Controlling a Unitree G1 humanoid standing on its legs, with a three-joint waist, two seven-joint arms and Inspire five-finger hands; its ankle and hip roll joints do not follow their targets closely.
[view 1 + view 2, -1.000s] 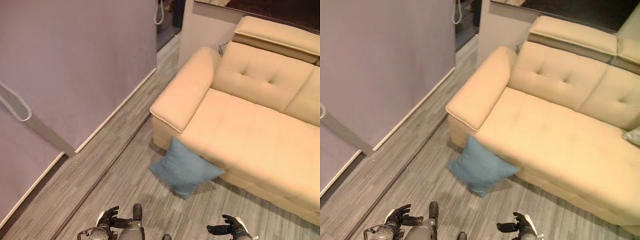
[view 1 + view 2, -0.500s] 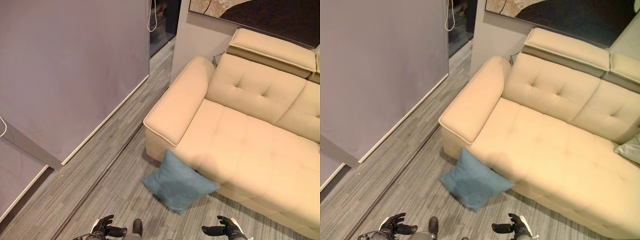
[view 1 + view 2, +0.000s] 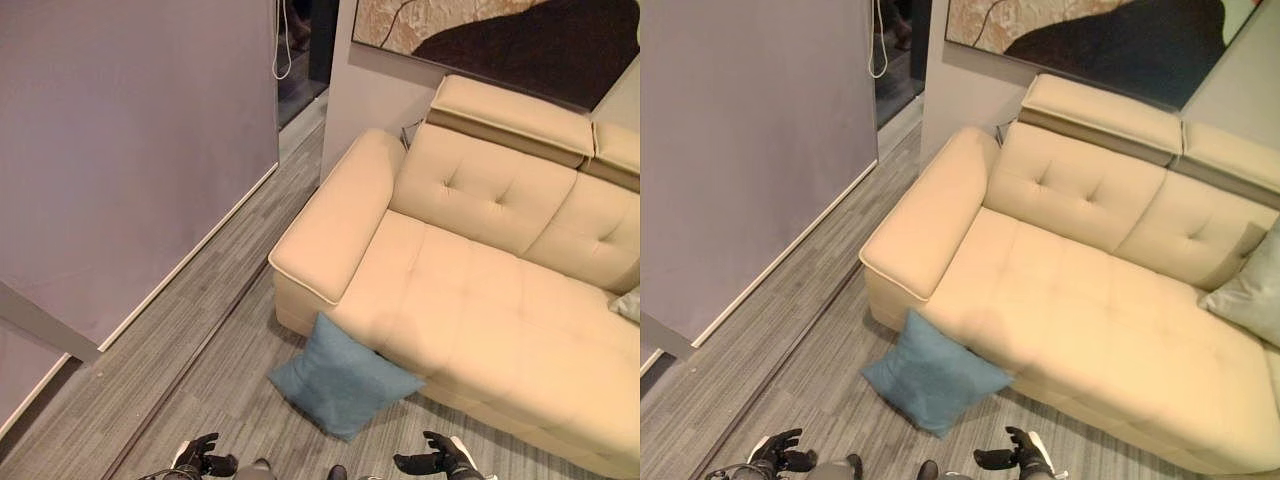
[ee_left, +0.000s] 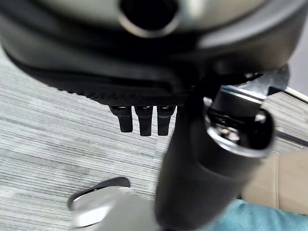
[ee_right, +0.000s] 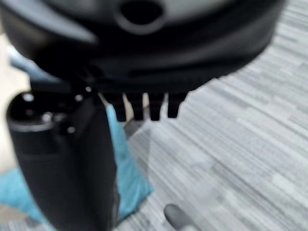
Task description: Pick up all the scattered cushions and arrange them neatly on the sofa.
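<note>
Landmark: beige sofa [image 3: 1080,300], long seat mostly bare.
Blue cushion [image 3: 343,377]: on the grey floor [image 3: 200,370], propped against the sofa's front edge just below its left armrest [image 3: 330,230], one corner leaning on the seat base.
Grey cushion [image 3: 1250,295]: already on the sofa seat at its far right end, against the backrest.
Left hand [image 3: 200,462]: low, well short of the sofa front; fingers relaxed and apart, grasping nothing.
Right hand [image 3: 440,462]: level with the left, also short of the sofa; fingers loosely spread, empty.
Step in hand: judged to be the approach to the blue cushion, nothing picked up yet.
Doing it well: close in squarely on the sofa front, lower both hands to opposite edges of the cushion, squeeze from the sides, not the top, since soft filling is likely to slump.
Placement: lift clear of the seat edge, set upright against the backrest near the left armrest.
</note>
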